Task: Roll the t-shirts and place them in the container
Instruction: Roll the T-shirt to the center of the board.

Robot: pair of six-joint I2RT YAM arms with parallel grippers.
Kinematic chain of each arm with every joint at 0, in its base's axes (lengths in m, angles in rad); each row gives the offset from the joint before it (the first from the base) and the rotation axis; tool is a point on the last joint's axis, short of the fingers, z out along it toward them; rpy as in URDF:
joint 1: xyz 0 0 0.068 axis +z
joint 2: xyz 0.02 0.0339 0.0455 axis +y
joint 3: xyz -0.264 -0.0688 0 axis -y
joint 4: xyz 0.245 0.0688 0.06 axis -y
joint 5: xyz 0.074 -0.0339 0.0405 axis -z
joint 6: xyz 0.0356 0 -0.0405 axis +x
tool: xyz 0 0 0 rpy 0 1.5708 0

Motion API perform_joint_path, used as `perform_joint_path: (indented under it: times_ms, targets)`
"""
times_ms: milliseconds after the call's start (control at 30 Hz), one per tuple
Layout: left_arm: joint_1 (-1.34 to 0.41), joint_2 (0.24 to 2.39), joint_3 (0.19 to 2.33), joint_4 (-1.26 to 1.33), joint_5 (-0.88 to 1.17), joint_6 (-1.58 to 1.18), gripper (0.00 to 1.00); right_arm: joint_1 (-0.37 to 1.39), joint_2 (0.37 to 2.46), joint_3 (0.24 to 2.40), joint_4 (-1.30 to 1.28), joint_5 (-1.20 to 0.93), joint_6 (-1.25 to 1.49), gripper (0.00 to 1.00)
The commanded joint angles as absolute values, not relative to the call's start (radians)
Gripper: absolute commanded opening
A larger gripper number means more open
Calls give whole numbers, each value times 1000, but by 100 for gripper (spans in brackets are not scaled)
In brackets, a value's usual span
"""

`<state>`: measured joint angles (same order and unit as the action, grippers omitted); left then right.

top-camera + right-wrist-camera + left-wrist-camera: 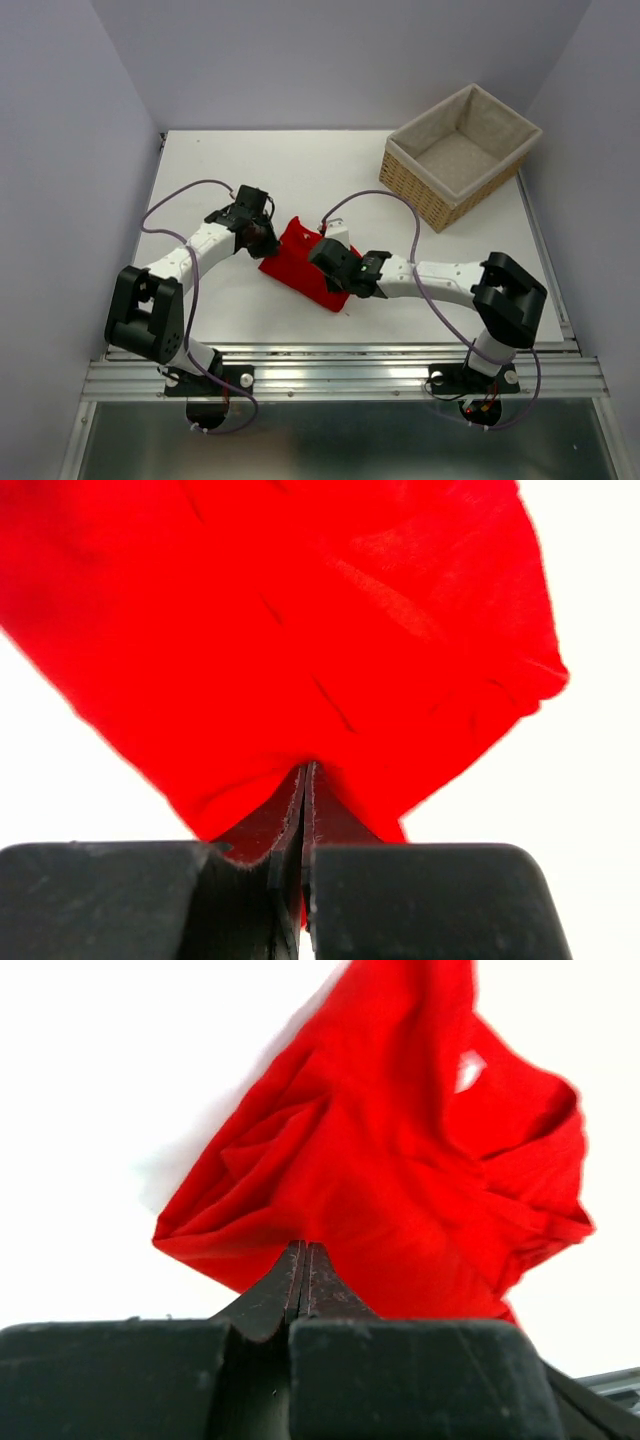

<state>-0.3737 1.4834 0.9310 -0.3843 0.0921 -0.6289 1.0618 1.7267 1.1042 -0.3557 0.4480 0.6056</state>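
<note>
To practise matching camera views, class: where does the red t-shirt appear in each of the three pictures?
Top external: red t-shirt lies centre-left on the white table.
Left wrist: it fills the centre and right, above the left pincer.
Right wrist: it fills the upper frame.
Shared landmark: the white table around it.

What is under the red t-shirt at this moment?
White table shows around the red t-shirt, which is bunched between the left gripper and right gripper, both shut on its cloth. What lies beneath its folds is covered.
</note>
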Motion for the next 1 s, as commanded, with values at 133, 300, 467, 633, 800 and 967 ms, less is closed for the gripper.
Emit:
perform_joint_path:
  times_ms: [133, 300, 467, 633, 800, 967]
  targets:
    - [-365, 1466, 1015, -373, 68, -597, 0, 1060, 1578, 1112, -354, 425, 592, 1]
    - [-362, 1549, 1012, -341, 54, -601, 0, 1060, 1597, 1095, -354, 408, 620, 1]
    - [-360, 1649, 986, -321, 17, -609, 0, 1060, 1673, 1022, -351, 434, 666, 1]
    - [-360, 1697, 983, -304, 20, -597, 0, 1051, 1792, 996, -328, 448, 643, 1]
    - [-360, 1678, 1012, -343, -23, -562, 0, 1051, 1738, 954, -305, 420, 647, 1]
    - [-359, 1618, 1094, -422, -61, -540, 0, 1051, 1620, 989, -360, 439, 600, 1]
